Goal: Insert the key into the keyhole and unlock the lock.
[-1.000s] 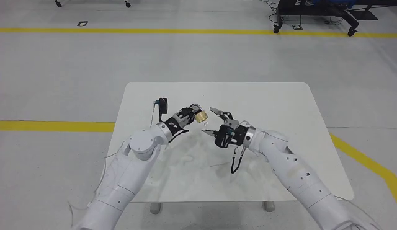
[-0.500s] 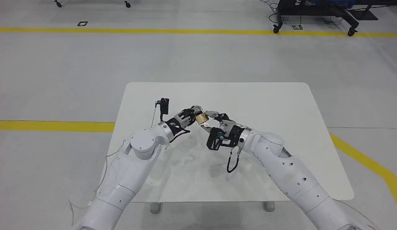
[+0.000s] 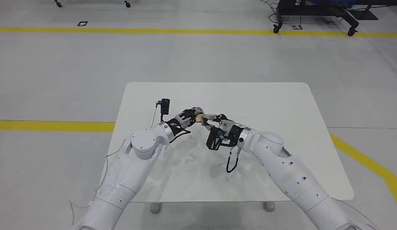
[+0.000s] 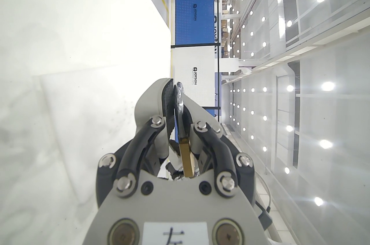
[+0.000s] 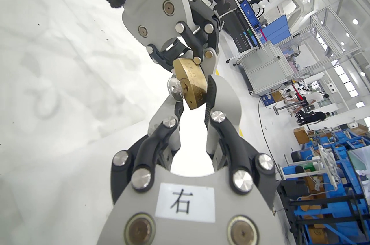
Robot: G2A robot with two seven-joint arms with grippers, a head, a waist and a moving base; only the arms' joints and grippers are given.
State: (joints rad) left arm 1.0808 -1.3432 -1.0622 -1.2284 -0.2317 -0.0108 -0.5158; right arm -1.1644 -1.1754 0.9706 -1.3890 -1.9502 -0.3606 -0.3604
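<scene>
A round brass padlock [image 5: 192, 84] hangs above the white table [image 3: 267, 106], and my left gripper [image 5: 188, 55] is shut on it. A silver key [image 5: 175, 88] with a round head sits in the keyhole at the lock's free end. In the left wrist view the padlock [image 4: 185, 156] runs edge-on through the left gripper [image 4: 175, 90], with the silver shackle at the far end. My right gripper [image 5: 193, 95] faces the left one and stands right at the lock's key end. From above, the padlock [image 3: 199, 114] lies between the left gripper [image 3: 194, 114] and the right gripper [image 3: 209, 119].
A small black device [image 3: 162, 103] with a thin cord is mounted on the left arm's wrist. A black cable [image 3: 232, 162] hangs from the right forearm. The table's far and right parts are bare.
The right gripper, wide open and apart from the lock a second ago, has moved left up to the lock's key end. The left gripper with the lock has hardly shifted.
</scene>
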